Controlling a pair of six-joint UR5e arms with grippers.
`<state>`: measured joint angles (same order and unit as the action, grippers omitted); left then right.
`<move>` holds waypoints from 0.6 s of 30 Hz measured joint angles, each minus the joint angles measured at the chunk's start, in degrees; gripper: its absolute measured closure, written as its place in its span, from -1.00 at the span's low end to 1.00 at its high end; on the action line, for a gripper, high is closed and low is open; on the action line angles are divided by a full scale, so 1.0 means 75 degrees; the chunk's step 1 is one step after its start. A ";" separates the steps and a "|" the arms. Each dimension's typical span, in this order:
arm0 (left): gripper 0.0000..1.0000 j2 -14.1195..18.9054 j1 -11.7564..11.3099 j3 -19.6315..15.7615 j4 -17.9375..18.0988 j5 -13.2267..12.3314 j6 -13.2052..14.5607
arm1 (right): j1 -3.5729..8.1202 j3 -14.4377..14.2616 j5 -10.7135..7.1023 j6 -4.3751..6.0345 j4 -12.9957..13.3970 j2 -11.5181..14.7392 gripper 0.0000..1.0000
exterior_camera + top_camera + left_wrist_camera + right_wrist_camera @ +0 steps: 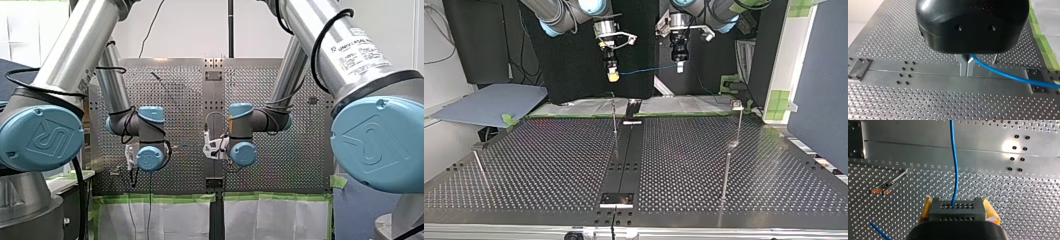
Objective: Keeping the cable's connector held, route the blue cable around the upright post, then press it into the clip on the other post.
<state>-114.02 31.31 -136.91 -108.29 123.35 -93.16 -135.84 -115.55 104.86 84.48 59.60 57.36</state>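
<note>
My right gripper [613,76] was clenched on the connector [957,213], a dark block with rows of small holes. In the right wrist view the block sat squarely between the yellow pads [991,213]. The cable [646,70] left the top of the block and ran away over the table [549,165].

My left gripper [680,67] was closed on the cable itself. In the left wrist view the metal fingers [963,68] met around the blue line. From there the cable ran on to one side, above the plain rail [923,75] that crosses the table.

In the top view the two grippers hung side by side, high over the far part of the table. My right one was at the view's left and my left one at its right. The cable stretched between them, almost level. It hung in the air and touched nothing but the two grippers.

The post [614,117] stood upright at the far end of the rail, below the right gripper and well apart from the cable. The clip post [739,125] stood at the far right of that view, with the clip [737,105] at its head. The cable was not in the clip and lay well away from it. A thin rod [480,167] leaned at the near left.
</note>
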 joint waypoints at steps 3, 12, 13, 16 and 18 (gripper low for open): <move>1.00 0.0000 0.0000 0.0000 0.0000 0.0000 0.0000 | 0.0000 0.0001 0.0000 0.0000 0.0000 0.0000 1.00; 1.00 0.0151 -0.0135 -0.0017 -0.0151 -0.0008 0.0150 | 0.0067 0.0076 0.0043 -0.0049 -0.0100 -0.0098 1.00; 1.00 0.0234 -0.0179 -0.0019 -0.0236 -0.0009 0.0235 | 0.0086 0.0095 0.0051 -0.0059 -0.0149 -0.0140 1.00; 1.00 0.0417 -0.0236 -0.0020 -0.0465 -0.0011 0.0454 | 0.0117 0.0128 0.0065 -0.0076 -0.0323 -0.0222 1.00; 1.00 0.0470 -0.0249 -0.0021 -0.0610 -0.0011 0.0544 | 0.0124 0.0136 0.0068 -0.0079 -0.0459 -0.0244 1.00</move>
<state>-110.50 29.44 -137.07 -112.87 123.26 -89.08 -134.91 -114.52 105.37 83.89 56.16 55.53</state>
